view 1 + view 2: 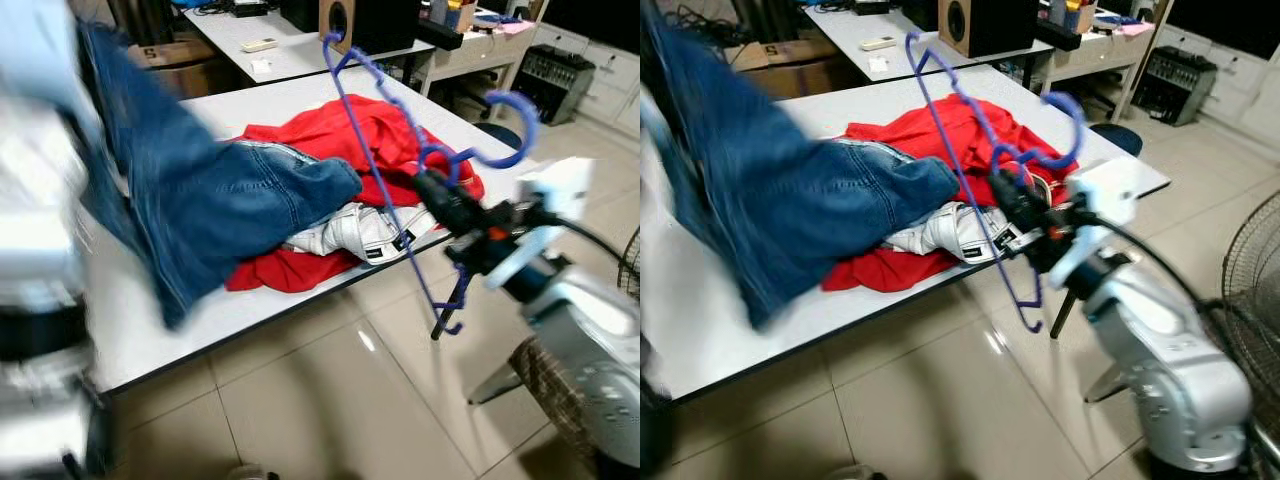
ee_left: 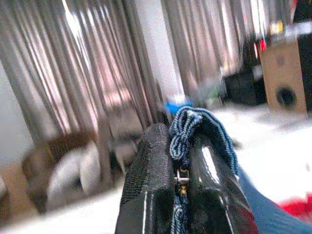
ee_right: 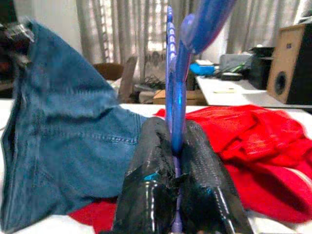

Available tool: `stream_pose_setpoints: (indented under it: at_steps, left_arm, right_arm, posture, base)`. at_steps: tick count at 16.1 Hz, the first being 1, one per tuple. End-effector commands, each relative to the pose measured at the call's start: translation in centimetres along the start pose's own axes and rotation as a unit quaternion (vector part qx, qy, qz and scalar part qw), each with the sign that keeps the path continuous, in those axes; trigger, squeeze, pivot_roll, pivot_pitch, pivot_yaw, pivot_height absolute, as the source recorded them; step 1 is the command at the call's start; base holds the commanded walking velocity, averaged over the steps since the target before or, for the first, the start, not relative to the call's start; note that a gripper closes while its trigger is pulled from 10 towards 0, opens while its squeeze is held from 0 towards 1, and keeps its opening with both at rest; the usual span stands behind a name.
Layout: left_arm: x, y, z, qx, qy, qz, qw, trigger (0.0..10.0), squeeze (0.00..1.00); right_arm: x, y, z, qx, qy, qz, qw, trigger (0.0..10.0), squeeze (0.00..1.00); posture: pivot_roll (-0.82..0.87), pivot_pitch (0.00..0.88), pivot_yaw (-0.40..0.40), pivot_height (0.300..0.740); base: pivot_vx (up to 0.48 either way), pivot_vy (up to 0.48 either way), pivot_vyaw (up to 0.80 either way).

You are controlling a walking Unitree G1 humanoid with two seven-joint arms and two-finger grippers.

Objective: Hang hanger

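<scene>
right gripper (image 3: 178,146) clamps blue hanger (image 3: 171,73) | jeans (image 3: 63,131) | red garment (image 3: 253,141)

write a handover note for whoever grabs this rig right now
Left gripper: shut on the jeans at the waist edge, lifting one end; the rest lies on the white table.
Right gripper: shut on the blue hanger, held in the air over the table's near edge, hook pointing away from the clothes.
Red garment and a white one lie in the pile under the jeans.
Done: jeans and hanger both picked up.
Left: get the jeans onto the hanger, then hang it. No rail is in sight.
</scene>
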State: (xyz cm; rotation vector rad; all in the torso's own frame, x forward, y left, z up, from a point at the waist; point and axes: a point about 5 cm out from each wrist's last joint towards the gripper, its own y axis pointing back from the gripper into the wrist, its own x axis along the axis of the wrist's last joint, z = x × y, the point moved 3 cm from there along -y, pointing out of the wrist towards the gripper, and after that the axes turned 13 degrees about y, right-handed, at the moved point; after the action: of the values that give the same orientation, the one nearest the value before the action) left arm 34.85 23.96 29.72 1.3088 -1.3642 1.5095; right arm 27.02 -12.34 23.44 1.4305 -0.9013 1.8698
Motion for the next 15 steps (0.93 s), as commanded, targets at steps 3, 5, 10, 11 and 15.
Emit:
stream_pose_setpoints:
  at_steps: [3,5,10,11,15]
  left_arm:
    - [-2.9,2.5,6.0,-0.099,0.111,-0.057,0.987,10.0,0.00]
    - [-3.9,3.8,8.5,-0.131,0.125,-0.053,0.982,10.0,0.00]
    - [-5.2,4.4,9.7,-0.154,0.108,-0.072,0.980,10.0,0.00]
    - [-5.2,4.5,9.8,-0.155,0.108,-0.071,0.979,10.0,0.00]
    - [-5.8,5.0,10.0,-0.180,0.100,-0.080,0.975,10.0,0.00]
  right_arm:
    - [-1.3,-0.2,-0.5,-0.010,0.021,-0.021,1.000,10.0,0.00]
    - [-2.6,0.2,-0.3,-0.041,0.013,-0.039,0.998,10.0,0.00]
    - [-4.2,0.6,0.2,-0.081,0.023,-0.065,0.994,10.0,0.00]
    - [-4.3,0.7,0.4,-0.088,0.023,-0.067,0.994,10.0,0.00]
    - [-5.2,1.1,1.1,-0.103,0.040,-0.084,0.990,10.0,0.00]
  posture:
    - [0.00,0.000,-0.003,0.740]
    - [-0.01,0.000,0.006,0.740]
    - [-0.03,0.000,0.028,0.740]
    - [-0.03,0.000,0.030,0.740]
    - [-0.03,0.000,0.029,0.740]
  base:
    - [0.000,0.000,0.00]
    - [0.000,0.000,0.40]
    - [-0.254,0.000,0.00]
    - [-0.274,0.000,0.00]
    - [0.000,0.000,0.00]
